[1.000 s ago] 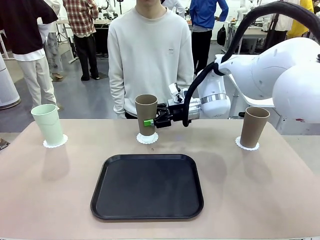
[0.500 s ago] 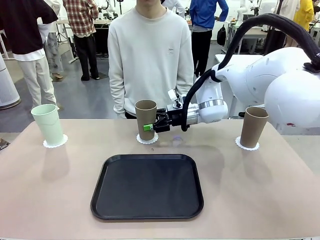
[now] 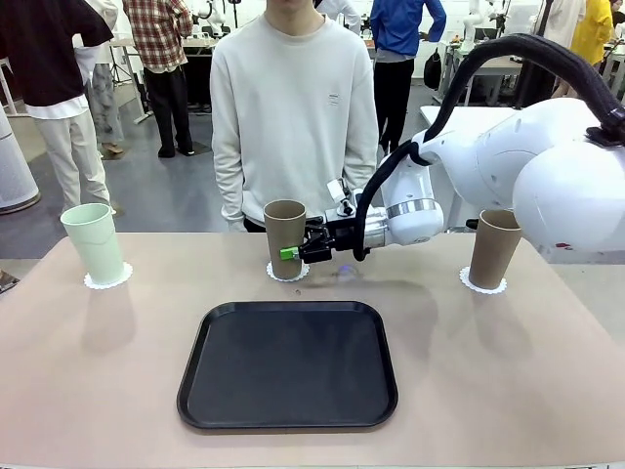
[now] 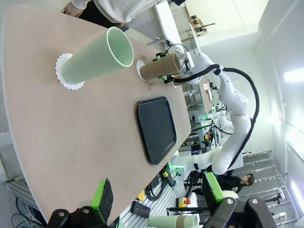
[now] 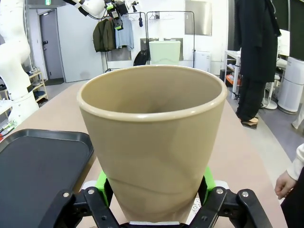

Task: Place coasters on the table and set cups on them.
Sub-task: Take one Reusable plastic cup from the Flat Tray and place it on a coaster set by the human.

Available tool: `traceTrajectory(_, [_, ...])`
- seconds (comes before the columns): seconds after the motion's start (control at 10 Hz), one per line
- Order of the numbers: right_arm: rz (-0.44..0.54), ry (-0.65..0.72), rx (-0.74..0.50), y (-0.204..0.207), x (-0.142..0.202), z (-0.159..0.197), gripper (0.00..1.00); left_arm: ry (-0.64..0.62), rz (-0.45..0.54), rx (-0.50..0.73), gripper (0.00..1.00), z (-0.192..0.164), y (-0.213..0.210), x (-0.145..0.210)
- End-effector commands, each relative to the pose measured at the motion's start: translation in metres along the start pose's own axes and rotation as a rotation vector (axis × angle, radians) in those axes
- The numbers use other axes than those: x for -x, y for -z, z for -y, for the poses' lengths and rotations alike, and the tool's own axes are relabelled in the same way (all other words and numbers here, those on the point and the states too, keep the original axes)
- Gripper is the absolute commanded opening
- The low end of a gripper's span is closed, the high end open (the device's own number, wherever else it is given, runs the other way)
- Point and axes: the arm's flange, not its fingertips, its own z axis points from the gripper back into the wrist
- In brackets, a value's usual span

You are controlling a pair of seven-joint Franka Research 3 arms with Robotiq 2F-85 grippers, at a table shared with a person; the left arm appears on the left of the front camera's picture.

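Observation:
My right gripper [image 3: 293,252] is shut on the lower part of a brown cup [image 3: 284,233], held upright with its base down at the middle coaster [image 3: 288,273] on the table [image 3: 98,381]. Whether the cup rests on the coaster I cannot tell. In the right wrist view the same cup [image 5: 152,137] sits between the green pads [image 5: 102,183]. A mint cup [image 3: 95,242] stands on the left coaster [image 3: 107,281], and another brown cup [image 3: 495,247] on the right coaster [image 3: 483,286]. My left gripper [image 4: 159,202] is open over the table's left end, far from the mint cup [image 4: 97,57].
A black tray [image 3: 288,363] lies in the middle of the table, close in front of the held cup. A person [image 3: 293,107] stands just behind the far edge, a hand [image 5: 284,184] hanging close to the table's rim. Bare tabletop lies left and right of the tray.
My right gripper has lowered the brown cup from above the middle coaster down onto it, and the arm has dropped with it. The other two cups have not moved.

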Motion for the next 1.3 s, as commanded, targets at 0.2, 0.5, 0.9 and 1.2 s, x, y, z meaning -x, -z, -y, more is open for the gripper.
traceTrajectory(0.2, [-0.005,0.006,-0.039,0.004,0.003,0.013,1.00,-0.007,0.006,-0.007,1.00,0.002,-0.002,0.001])
traceTrajectory(0.5, [-0.045,0.005,-0.043,0.002,-0.005,0.008,1.00,-0.007,0.006,-0.007,1.00,0.002,-0.002,0.001])
traceTrajectory(0.9, [-0.137,0.034,-0.053,-0.008,-0.016,0.003,1.00,-0.007,0.006,-0.007,1.00,0.002,-0.002,0.001])
traceTrajectory(1.2, [-0.221,0.052,0.029,-0.021,-0.016,0.000,1.00,-0.007,0.006,-0.007,1.00,0.002,-0.002,0.001])
